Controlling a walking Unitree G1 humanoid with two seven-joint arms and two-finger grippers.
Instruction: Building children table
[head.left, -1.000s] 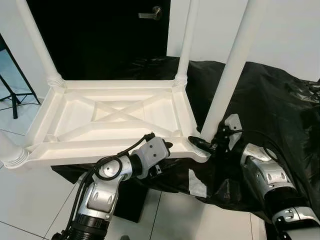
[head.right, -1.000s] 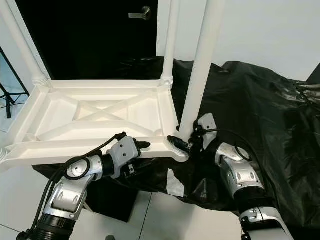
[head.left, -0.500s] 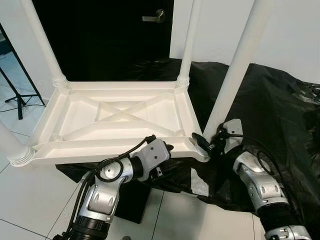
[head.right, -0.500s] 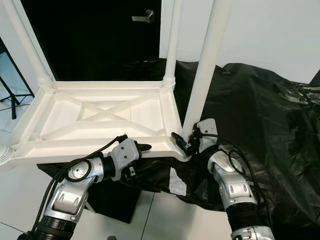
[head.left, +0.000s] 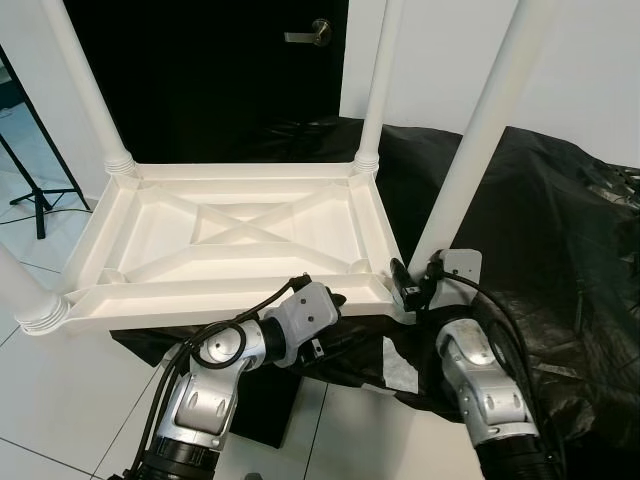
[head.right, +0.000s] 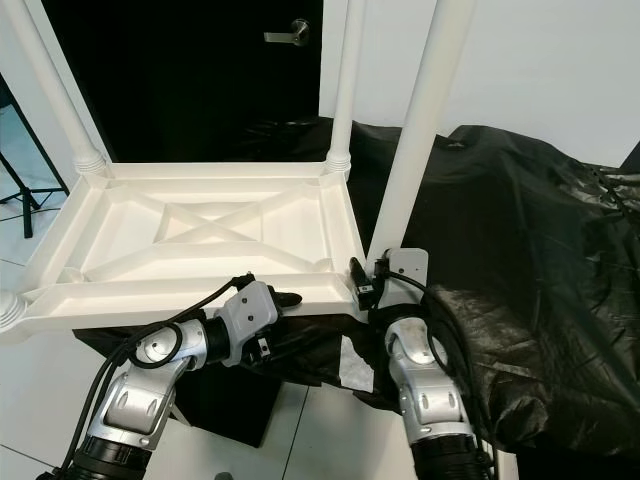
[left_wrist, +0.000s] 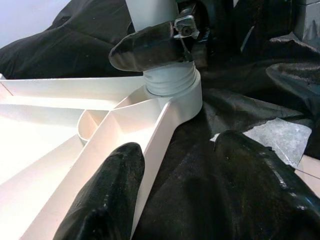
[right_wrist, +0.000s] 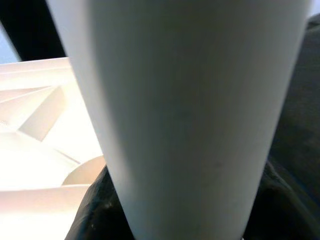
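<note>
The white table top (head.left: 240, 240) lies upside down on a support draped in black plastic sheet (head.left: 560, 230), its ribbed underside with a crossed brace facing up and four white legs rising from its corners. The near right leg (head.left: 470, 140) stands in its corner socket (left_wrist: 172, 92), and the right gripper (head.left: 403, 283) is wrapped around that leg's base just above the socket, its fingers closed on it; in the left wrist view one black finger crosses the leg right over the threaded collar. The left gripper (head.left: 325, 297) sits at the near rim of the top, fingers (left_wrist: 107, 197) apart, one resting over the rim's edge and the other below on the plastic, so it braces rather than clamps. The piece looks like moulded plastic: probably light, stiff in the ribs, and smooth enough to slip under rubbery pads. The long leg offers plenty of leverage, so holding it low near the collar, as now, seems the safer place for turning it home, while the thick rim between ribs is the firmest spot for steadying the top. A crooked thread could bind or strip, and the whole top may slide on the slick sheet if pushed sideways.
</note>
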